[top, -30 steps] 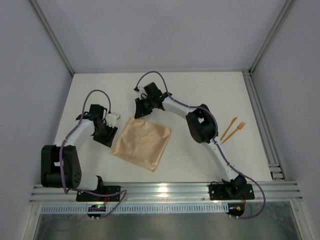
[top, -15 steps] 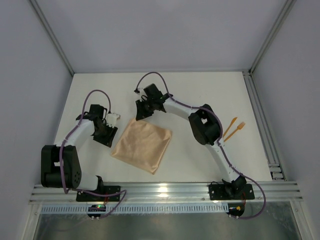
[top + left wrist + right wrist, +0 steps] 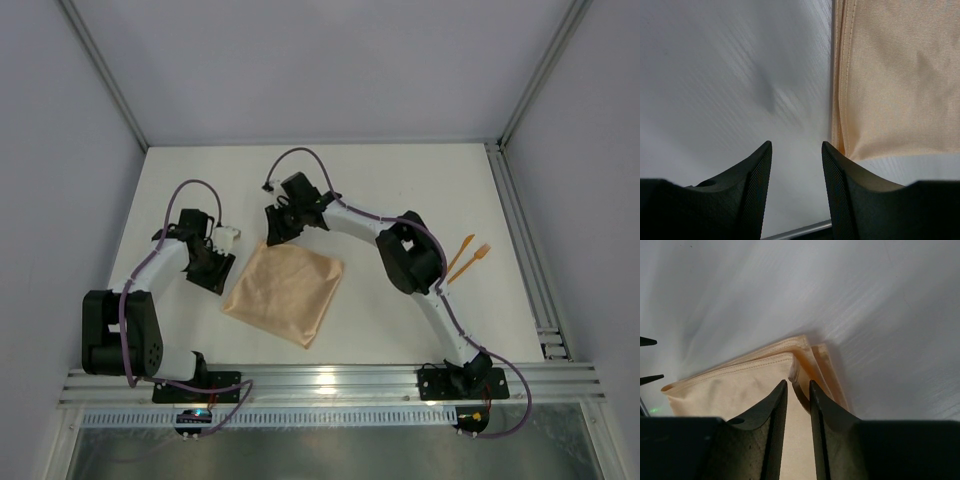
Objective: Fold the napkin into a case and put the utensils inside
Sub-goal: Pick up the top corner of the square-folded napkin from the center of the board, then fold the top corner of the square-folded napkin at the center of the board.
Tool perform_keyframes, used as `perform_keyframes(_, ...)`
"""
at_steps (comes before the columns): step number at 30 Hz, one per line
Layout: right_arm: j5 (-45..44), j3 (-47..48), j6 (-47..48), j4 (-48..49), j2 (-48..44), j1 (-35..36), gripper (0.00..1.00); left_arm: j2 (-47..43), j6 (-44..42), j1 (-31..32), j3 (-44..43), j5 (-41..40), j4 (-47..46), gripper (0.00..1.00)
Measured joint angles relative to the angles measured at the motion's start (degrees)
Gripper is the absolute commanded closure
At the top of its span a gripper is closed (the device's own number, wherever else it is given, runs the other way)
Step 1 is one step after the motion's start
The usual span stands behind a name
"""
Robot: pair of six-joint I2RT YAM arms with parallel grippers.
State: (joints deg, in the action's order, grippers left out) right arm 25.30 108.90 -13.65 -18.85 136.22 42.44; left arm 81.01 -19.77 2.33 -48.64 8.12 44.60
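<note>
In the middle of the white table [image 3: 400,190] lies the napkin [image 3: 283,291], folded flat into a rough square that sits turned like a diamond, one corner pointing away from the arms' bases.

The right gripper [image 3: 798,384] is down at that far corner. Its two dark fingers [image 3: 771,430] stand close together with only a thin slot between them, and a stitched edge of the peach cloth runs straight into that slot. The layered folds fan out just beyond the fingertips. I cannot tell whether the fingers are actually clamping the fabric or only straddling it.

The left gripper [image 3: 796,145] sits low just off the napkin's left side. Its fingers are spread apart with bare table showing between them. The napkin's hemmed edge runs just beside the outer face of one finger, near its tip, and nothing is held.

The utensils [image 3: 468,264], two slim orange pieces lying side by side, rest on the table well off to the right, on the far side of the right arm from the cloth.
</note>
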Motion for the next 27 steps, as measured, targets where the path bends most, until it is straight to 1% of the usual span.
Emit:
perform_keyframes(6, -2.23, -1.46, 0.02, 0.44, -0.26, -0.07, 0.72, -0.02, 0.00, 0.00, 0.22, 0.00, -0.02, 0.53)
perform_keyframes(10, -2.78, -4.07, 0.02, 0.76, -1.25, -0.07, 0.86, 0.00, 0.00, 0.00, 0.24, 0.00, -0.02, 0.53)
perform_keyframes(11, -2.82, -4.20, 0.02, 0.76, -1.42, -0.07, 0.90, 0.00, 0.00, 0.00, 0.26, 0.00, 0.00, 0.53)
perform_keyframes(18, -2.89, -5.66, 0.61, 1.79, -3.17, 0.17, 0.93, -0.02, -0.02, 0.00, 0.26, 0.00, -0.02, 0.53)
perform_keyframes(23, -3.43, -11.50, 2.93, 2.93, -8.55, 1.22, 0.97, -0.02, -0.02, 0.00, 0.26, 0.00, -0.02, 0.53)
perform_keyframes(27, -3.54, -18.86, 5.62, 4.87, -15.30, 2.86, 0.97, -0.13, -0.02, 0.00, 0.26, 0.02, 0.02, 0.53)
